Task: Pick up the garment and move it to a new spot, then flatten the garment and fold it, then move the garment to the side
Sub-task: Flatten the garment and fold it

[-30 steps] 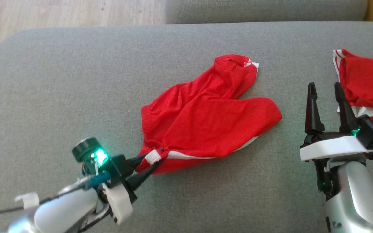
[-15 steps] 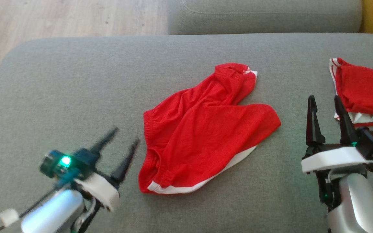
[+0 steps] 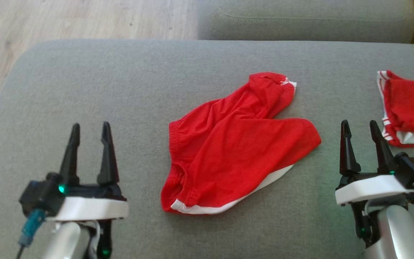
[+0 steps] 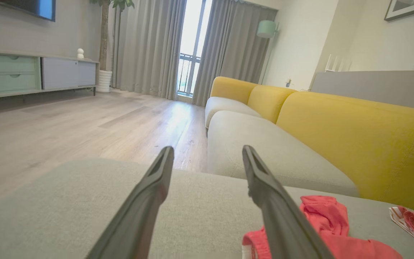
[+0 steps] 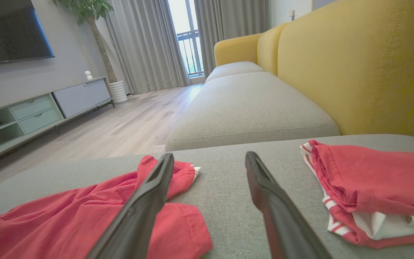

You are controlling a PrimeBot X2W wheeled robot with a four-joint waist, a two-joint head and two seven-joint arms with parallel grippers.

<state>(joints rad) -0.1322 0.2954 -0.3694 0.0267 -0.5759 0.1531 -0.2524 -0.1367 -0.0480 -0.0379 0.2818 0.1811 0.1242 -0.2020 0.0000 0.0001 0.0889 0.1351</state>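
1. Shorts (image 3: pixel 235 144), red with white trim, are lying in the middle of the grey sofa cushion (image 3: pixel 84 79). They are crumpled, with one leg pointing toward 1 o'clock and the waistband facing 9 o'clock.
2. The left gripper (image 3: pixel 90 125) is hovering at 9 o'clock of the shorts, well apart from them. Its two fingers are standing spread and grasping nothing.
3. The right gripper (image 3: pixel 358 122) is waiting at 3 o'clock, also spread wide and empty, and is not touching the cloth.
4. I am judging that the first step, bringing the shorts to a new spot, is finished, because they are resting free. The flattening is not yet done: the legs are overlapping and the cloth is wrinkling. Folding and moving aside are remaining too.
5. A second red garment (image 3: pixel 412 108), seemingly folded, is lying between 2 and 3 o'clock of the right gripper, near its fingers. A wide sweep on that side is risking to disturb it.
6. The wooden floor (image 3: pixel 67 18) is showing at 11 o'clock, beyond the cushion edge. The yellow backrest (image 5: pixel 354 64) is rising behind the cushion.
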